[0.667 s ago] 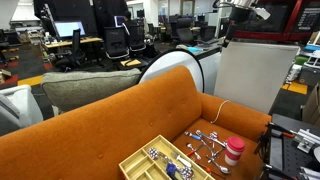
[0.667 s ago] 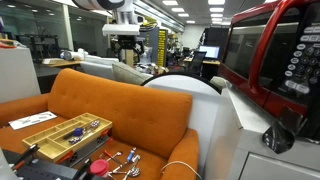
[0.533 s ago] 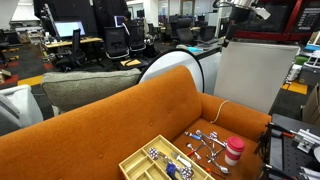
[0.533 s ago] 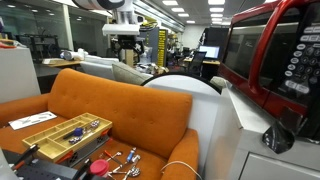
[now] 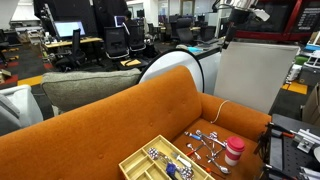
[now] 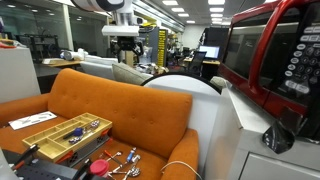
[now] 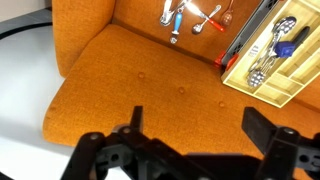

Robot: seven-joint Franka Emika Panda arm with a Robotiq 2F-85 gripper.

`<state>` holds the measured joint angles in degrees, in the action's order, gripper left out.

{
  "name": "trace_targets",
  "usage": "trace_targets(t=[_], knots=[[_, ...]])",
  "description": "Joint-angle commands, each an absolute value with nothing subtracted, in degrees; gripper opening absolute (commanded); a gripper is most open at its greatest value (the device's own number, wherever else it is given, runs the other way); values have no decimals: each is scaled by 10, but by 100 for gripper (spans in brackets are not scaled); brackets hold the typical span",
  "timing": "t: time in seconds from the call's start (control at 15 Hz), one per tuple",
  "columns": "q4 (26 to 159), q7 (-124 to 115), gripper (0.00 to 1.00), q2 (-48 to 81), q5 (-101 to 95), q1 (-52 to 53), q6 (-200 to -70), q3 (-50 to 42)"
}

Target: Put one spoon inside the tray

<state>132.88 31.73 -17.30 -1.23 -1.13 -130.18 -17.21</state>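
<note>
The pale yellow cutlery tray (image 5: 160, 162) lies on the orange sofa seat, with some cutlery in its compartments. It also shows in the other exterior view (image 6: 62, 133) and at the upper right of the wrist view (image 7: 275, 60). Several loose spoons (image 5: 205, 143) lie on the cushion between the tray and a red-lidded white cup (image 5: 233, 152); they show too in an exterior view (image 6: 122, 160) and the wrist view (image 7: 190, 20). My gripper (image 7: 197, 118) is open and empty, held high above the sofa, far from the spoons. It shows at the top of both exterior views (image 5: 238, 6) (image 6: 124, 28).
The orange sofa (image 5: 110, 125) has a high backrest and an orange armrest (image 6: 205, 120). A white cable (image 5: 218, 108) hangs over the armrest. A red microwave (image 6: 280, 60) stands close to one camera. Office desks and chairs (image 5: 90, 40) fill the background.
</note>
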Motion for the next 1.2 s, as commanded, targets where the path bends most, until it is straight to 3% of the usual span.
trace_targets(t=[0.0,0.53,1.13], knots=[[1335,318,100,-144,-14,-21,-1306,-151],[1348,271,100,-38,-26,-15,-1342,-80],[1349,275,100,-31,-12,-19,-1334,-74]])
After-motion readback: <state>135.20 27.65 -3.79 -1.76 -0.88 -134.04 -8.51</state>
